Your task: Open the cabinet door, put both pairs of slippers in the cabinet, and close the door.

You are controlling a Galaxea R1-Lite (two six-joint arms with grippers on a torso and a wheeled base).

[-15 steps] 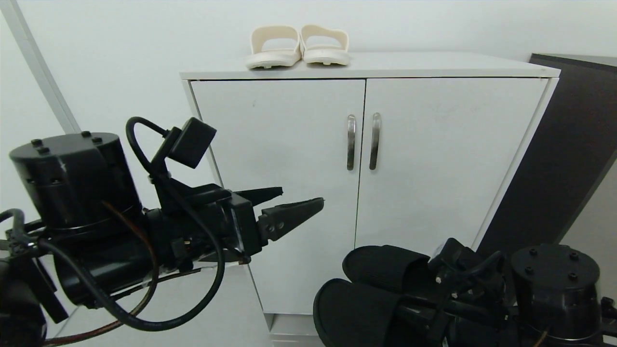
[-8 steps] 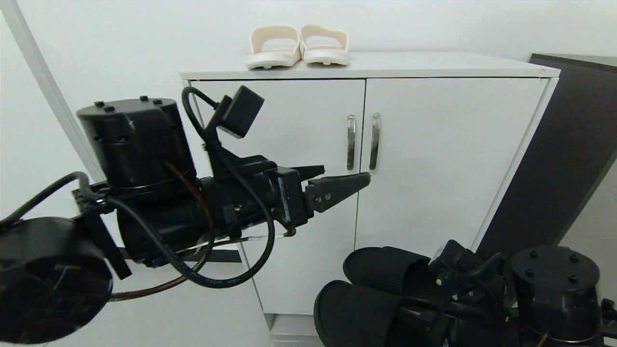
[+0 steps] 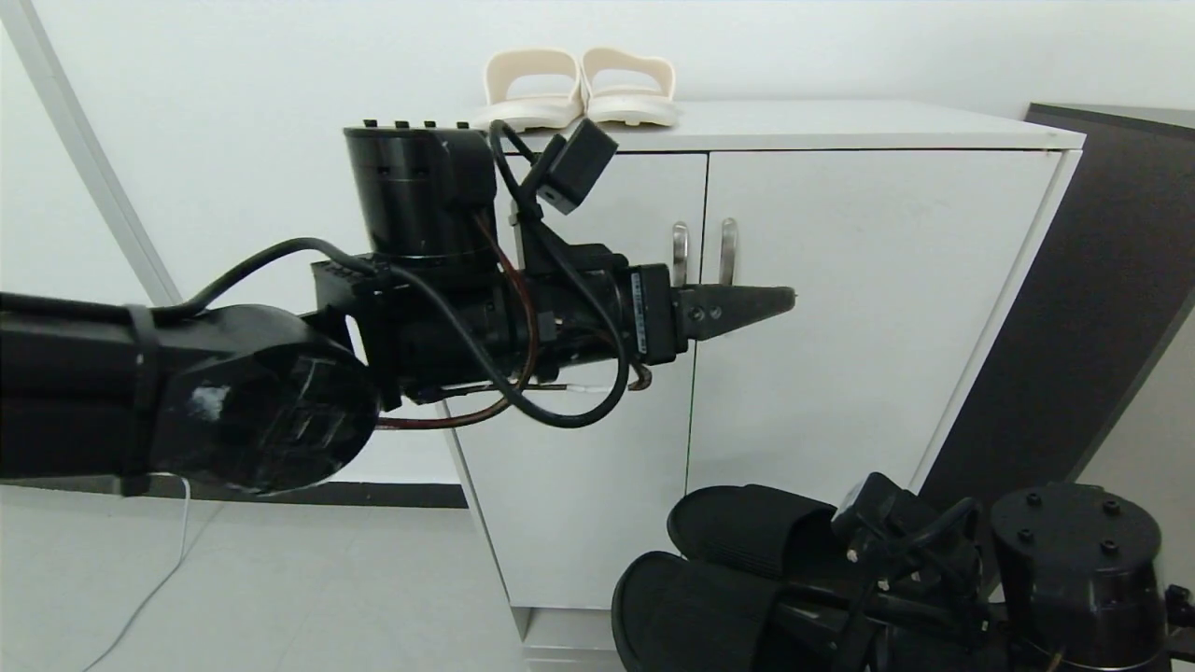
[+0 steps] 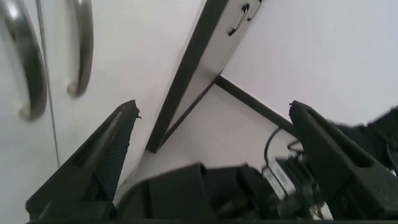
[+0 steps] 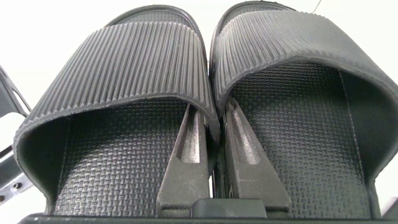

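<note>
Left gripper [image 3: 777, 300], jaws spread, hangs before the closed cabinet [image 3: 887, 327] and its handles [image 3: 727, 247] — partly hiding them. Right gripper [image 5: 212, 127] clamps the black slippers [image 3: 738, 532]; cream slippers [image 3: 579, 89] sit on top, dark panel [image 3: 1074, 308] alongside.

Legible text: none.

One label noted: a narrow white sticker [image 3: 638, 301] on the black wrist housing directly behind the left pincer [image 3: 782, 300]. It carries dark print that is too small to read.

Ribbed black rubber slippers [image 5: 124, 68], pinched by their adjoining inner walls in the right pincer [image 5: 213, 112], show moulded ribs and a stippled footbed. No characters can be made out on them.

White two-door cabinet [image 3: 840, 327], just beyond the left pincer's tips: the door faces are plain.
</note>
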